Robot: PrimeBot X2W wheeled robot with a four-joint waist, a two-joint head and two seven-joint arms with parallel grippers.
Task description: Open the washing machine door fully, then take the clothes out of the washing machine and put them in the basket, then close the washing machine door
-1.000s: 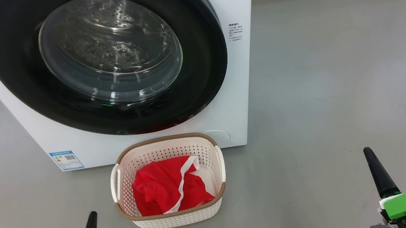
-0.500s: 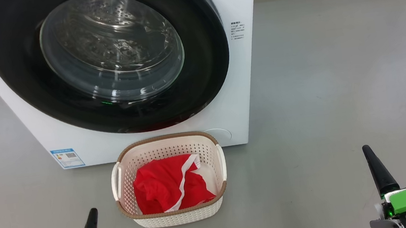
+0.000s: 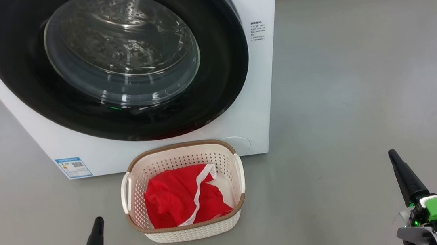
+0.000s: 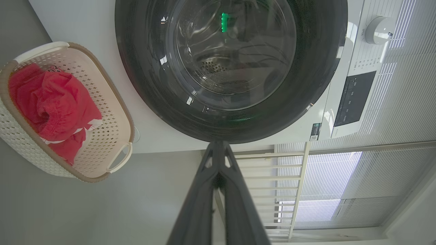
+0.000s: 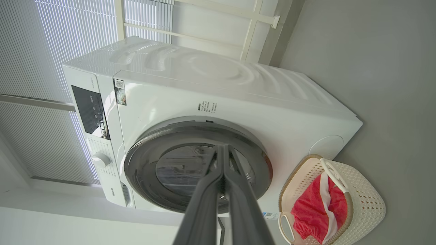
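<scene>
Crumpled red clothes (image 3: 170, 200) lay in the perforated plastic basket (image 3: 191, 233).
Glossy round door (image 3: 230, 76) stood closed; left pincer (image 3: 98, 221) and right pincer (image 3: 391, 154) were pressed together.

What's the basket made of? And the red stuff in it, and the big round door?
The basket looks like matt cream plastic: moulded, with rows of small holes. The clothes look like soft red fabric: they crumple and fold. The washing machine door seems to have a glossy black rim, perhaps plastic, around clear glass that glints.
</scene>
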